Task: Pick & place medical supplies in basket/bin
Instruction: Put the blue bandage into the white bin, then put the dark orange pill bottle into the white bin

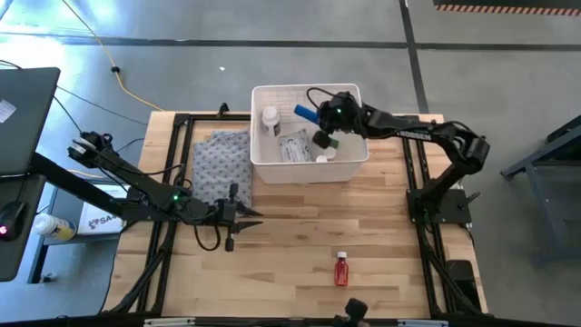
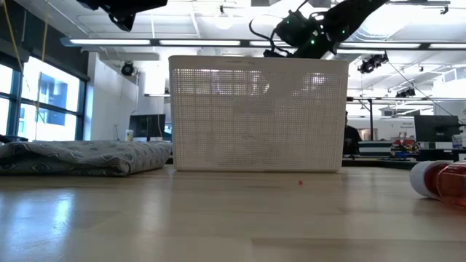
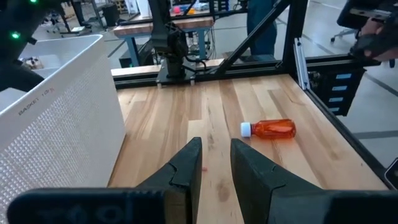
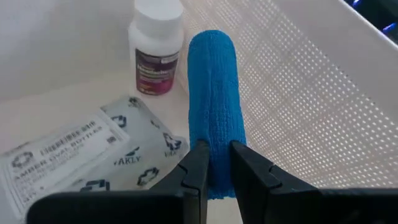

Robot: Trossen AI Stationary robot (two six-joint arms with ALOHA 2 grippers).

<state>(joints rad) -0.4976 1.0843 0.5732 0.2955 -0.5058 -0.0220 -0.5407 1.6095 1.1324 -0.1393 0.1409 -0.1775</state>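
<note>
**Blue roll held over the basket by the right tool**

The right tool is positioned over the white slotted basket, which stands at the far middle of the table. Its two dark fingers are clamped on the lower end of a blue fabric-textured roll, which is held inside the basket, close to one perforated wall. Beneath it, on the basket floor, a white pill bottle with a dark label is seen standing, and a crinkly white-clear packet is seen lying flat beside it. More small white items are visible in the basket from above.

A red bottle with a white cap is left lying on its side on the bare wood, well apart from the basket, towards the near edge.

The left tool is held over the table near the grey patterned cloth; its fingers are set narrowly apart with nothing between them.
</note>
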